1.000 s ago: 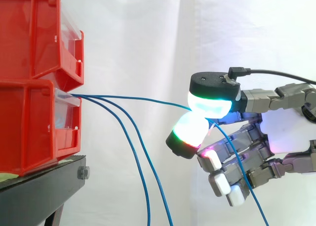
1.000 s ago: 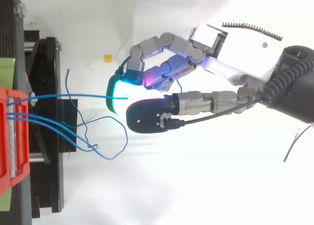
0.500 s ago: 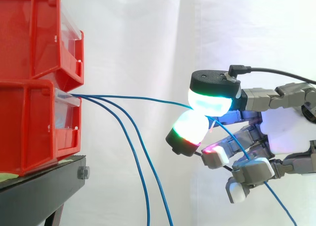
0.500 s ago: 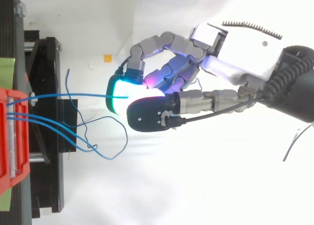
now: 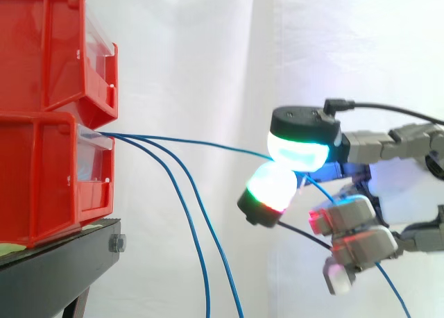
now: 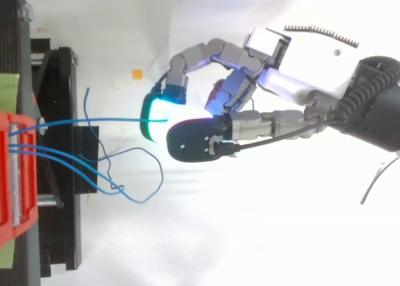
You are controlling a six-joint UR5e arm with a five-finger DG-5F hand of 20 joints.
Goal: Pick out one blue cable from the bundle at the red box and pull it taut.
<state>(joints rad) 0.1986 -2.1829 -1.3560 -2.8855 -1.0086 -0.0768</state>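
Three thin blue cables leave the front of the lower red box (image 5: 48,172). One blue cable (image 5: 187,141) runs almost level to my hand (image 5: 361,221) and is pinched between two glowing fingertips (image 5: 297,150); it trails out below the hand at the lower right. In the top view the same cable (image 6: 94,120) stretches from the red box (image 6: 15,173) to the hand (image 6: 294,55). The other two cables (image 5: 187,221) hang down slack in a loop (image 6: 134,186). The hand is shut on the one cable, with its other fingers curled below it.
A second red box (image 5: 55,47) is stacked on the lower one. Both sit on a black stand (image 5: 62,262). A white curtain hangs behind. A small yellow scrap (image 6: 135,73) lies on the white floor.
The hand has shifted slightly to the right, away from the box, with the cable still pinched. Its lower fingers have curled in further. The held cable runs straighter.
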